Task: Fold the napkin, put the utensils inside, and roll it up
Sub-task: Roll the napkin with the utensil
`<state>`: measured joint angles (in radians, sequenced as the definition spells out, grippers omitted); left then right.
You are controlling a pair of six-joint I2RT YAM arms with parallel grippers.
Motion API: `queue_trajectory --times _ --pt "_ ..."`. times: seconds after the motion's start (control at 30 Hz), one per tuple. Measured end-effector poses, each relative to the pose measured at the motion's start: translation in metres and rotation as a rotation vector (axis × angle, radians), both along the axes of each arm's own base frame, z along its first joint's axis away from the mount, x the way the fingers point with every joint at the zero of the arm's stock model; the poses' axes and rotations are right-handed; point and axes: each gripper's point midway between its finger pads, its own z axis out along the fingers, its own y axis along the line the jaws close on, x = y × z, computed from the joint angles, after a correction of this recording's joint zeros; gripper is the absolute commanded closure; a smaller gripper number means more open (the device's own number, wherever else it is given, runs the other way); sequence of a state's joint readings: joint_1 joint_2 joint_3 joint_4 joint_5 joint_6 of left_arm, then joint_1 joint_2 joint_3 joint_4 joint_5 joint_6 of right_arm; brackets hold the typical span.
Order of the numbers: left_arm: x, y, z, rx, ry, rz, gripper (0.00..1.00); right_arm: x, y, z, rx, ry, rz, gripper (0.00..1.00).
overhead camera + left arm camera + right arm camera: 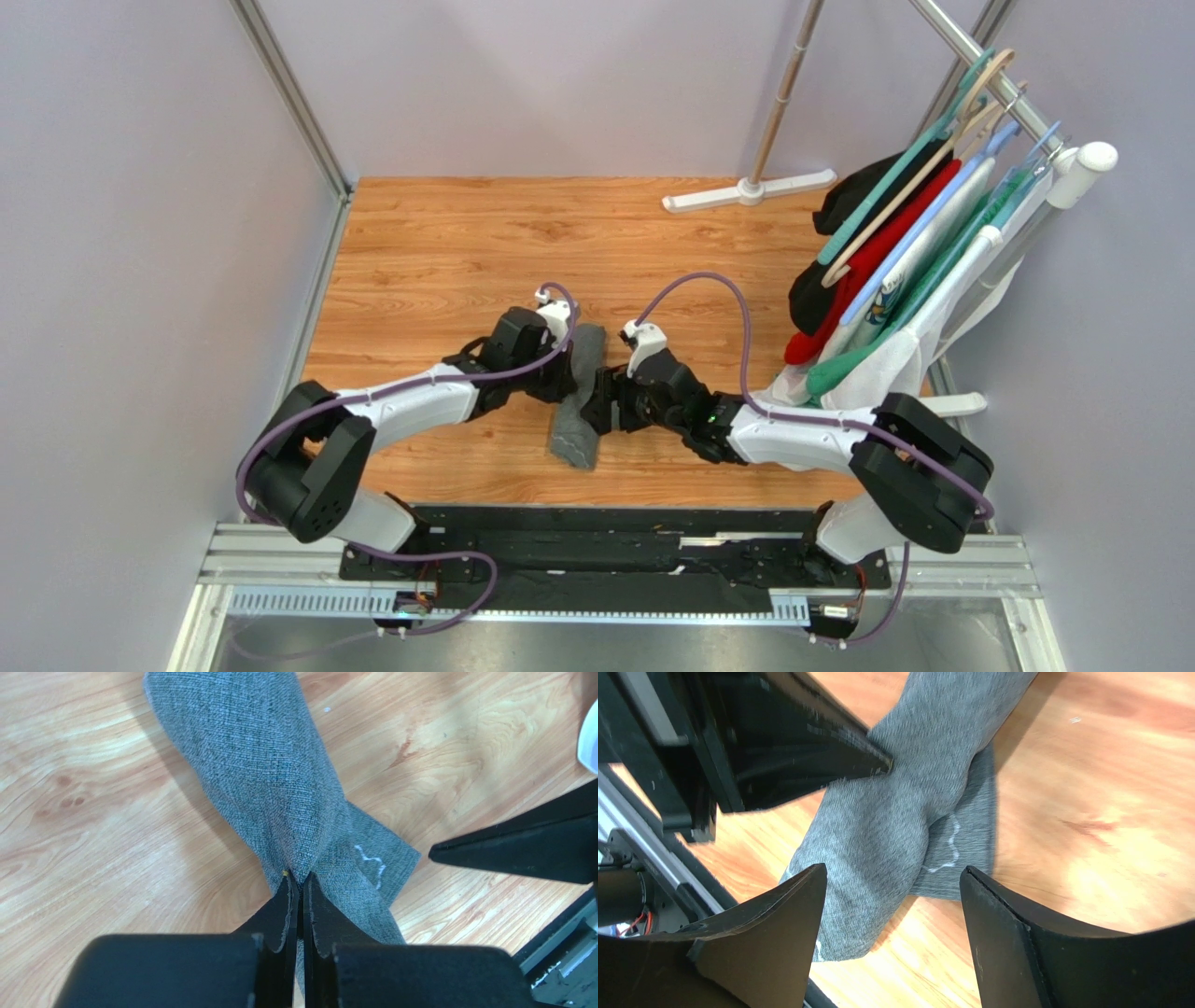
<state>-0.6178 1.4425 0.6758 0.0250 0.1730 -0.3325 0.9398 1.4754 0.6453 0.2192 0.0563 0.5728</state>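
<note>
Two grippers checked, both at table ctr.

L gripper [298, 878]: clenched. Tips are pressed together w/ a pinch of napkin [246, 742] caught btwn them, and the cloth tents up into the pinch.

R gripper [894, 870]: released. Jaws stand wide, one finger each side of the roll. No contact w/ the cloth seen in the wrist view. It sits just beside the L gripper, tips nearly meeting over the cloth.

Napkin: dark grey, bundled into a long narrow roll. It lies near-to-far on the table [421, 252], approx. ctr, directly btwn the grippers, w/ L gripper on its left side and R gripper on its right. The roll is loose and waisted at the pinch point. A flat flap sticks out from under it beside the pinch, w/ a pale stitch line [372, 864] showing on it. The near end of the roll stops short of the table's near edge.

Arms: both reach in from the near edge, elbows out to left and right.

Surroundings: wood-grain top. At far right, garments [898, 266] in red, black, teal and white hang on a rack [982, 56]. Its white foot [751, 189] rests at the far edge. All are well apart from the napkin.
</note>
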Motion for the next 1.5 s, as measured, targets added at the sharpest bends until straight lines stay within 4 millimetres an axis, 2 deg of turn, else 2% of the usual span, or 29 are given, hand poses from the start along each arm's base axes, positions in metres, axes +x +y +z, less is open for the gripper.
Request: queue_trajectory --times 0.1,0.23,0.33,0.4,0.6,0.87,1.13,1.37,1.43,1.5 --pt "-0.001 -0.009 0.002 0.049 -0.002 -0.017 1.00 0.006 -0.010 -0.002 -0.017 -0.002 -0.035 0.39" --pt "-0.003 -0.016 0.002 0.106 -0.005 -0.032 1.00 0.009 -0.028 -0.017 -0.060 0.025 -0.076 0.53" --pt "-0.004 -0.019 0.002 0.155 -0.004 -0.035 1.00 0.009 -0.038 -0.028 -0.089 0.046 -0.099 0.58" --pt "-0.004 -0.021 0.003 0.179 -0.006 -0.034 1.00 0.008 -0.042 -0.034 -0.102 0.056 -0.103 0.61" --pt "-0.005 -0.024 0.002 0.235 -0.009 -0.035 1.00 0.006 -0.044 -0.050 -0.133 0.085 -0.104 0.79" --pt "-0.005 -0.029 0.004 0.276 -0.009 -0.038 1.00 0.010 -0.036 -0.053 -0.102 0.083 -0.095 0.88" --pt "-0.006 -0.044 0.010 0.284 -0.016 -0.059 1.00 0.013 -0.027 -0.052 -0.067 0.085 -0.091 0.94" --pt "-0.012 -0.053 0.011 0.258 -0.004 -0.072 0.85 0.014 -0.024 -0.052 -0.055 0.084 -0.090 0.94" --pt "-0.013 -0.055 0.012 0.248 0.003 -0.071 0.85 0.015 -0.023 -0.052 -0.053 0.086 -0.091 0.95" --pt "-0.014 -0.058 0.013 0.233 0.006 -0.070 0.93 0.015 -0.022 -0.052 -0.050 0.086 -0.091 0.95"
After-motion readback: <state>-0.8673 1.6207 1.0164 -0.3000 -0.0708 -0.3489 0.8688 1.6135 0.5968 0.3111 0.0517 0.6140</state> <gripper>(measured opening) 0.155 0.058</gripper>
